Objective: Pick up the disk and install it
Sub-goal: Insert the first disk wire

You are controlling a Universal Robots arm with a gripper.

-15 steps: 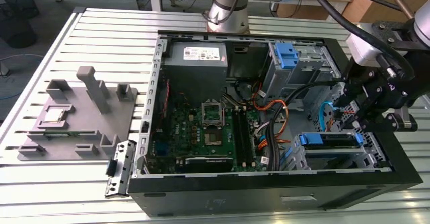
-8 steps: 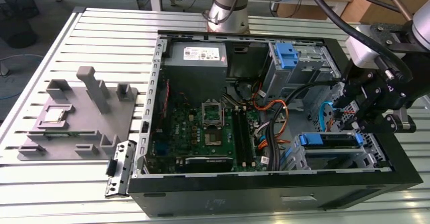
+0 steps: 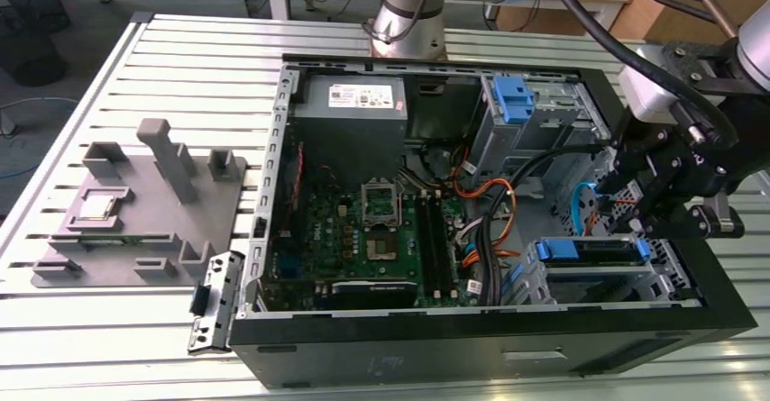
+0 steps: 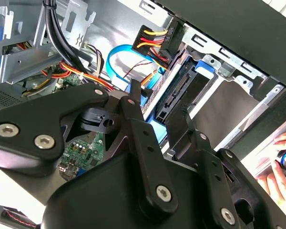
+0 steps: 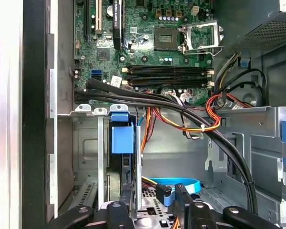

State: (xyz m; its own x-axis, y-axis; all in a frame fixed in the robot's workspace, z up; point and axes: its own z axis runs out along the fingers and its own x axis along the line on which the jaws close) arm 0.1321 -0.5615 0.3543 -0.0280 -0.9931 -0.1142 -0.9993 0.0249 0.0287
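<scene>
My gripper [image 5: 152, 188] hangs, fingers parted, close by the silver, blue-framed disk [image 3: 586, 250] in its drive bay [image 3: 608, 279].

Motherboard [image 5: 133, 33]: a green board lies flat inside the open case, its processor socket [image 5: 169, 38] uncovered and the metal clamp frame [image 5: 200, 36] swung open beside it.
Memory slots [image 5: 167, 76]: long black rows run parallel, just beside the socket.
Cables: a thick black bundle [image 5: 181, 107] crosses between the board and the grey drive cage [image 5: 181, 152]. Orange, red and yellow wires [image 5: 214, 112] loop against it.
Disk [image 5: 122, 139]: its blue carrier tab stands in a cage bay, near the case's black wall [image 5: 35, 114].
Blue flat cable [image 5: 181, 182]: it curls just beside the gripper [image 5: 152, 205], whose black linkage sits close over the bay.
Power supply [image 5: 271, 28]: a grey perforated box in the corner past the socket.
</scene>
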